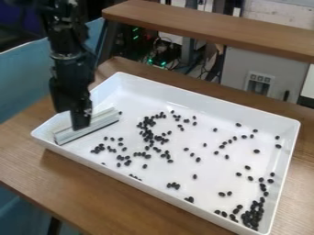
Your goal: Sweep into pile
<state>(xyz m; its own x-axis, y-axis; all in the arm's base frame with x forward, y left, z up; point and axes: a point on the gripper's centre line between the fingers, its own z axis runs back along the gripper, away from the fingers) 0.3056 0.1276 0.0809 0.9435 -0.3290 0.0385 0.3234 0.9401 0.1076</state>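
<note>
My gripper hangs down over the left end of the white tray, right at a pale sweeping bar. The bar lies slantwise on the tray floor near the left wall. Black beans are scattered over the middle of the tray, with a loose cluster left of centre. A denser heap of beans sits in the near right corner, and single beans are spread between the two.
The tray's raised walls surround the beans, and it stands on a brown wooden table. Behind it runs a raised wooden shelf, with cables and equipment beneath. A blue surface is at the left.
</note>
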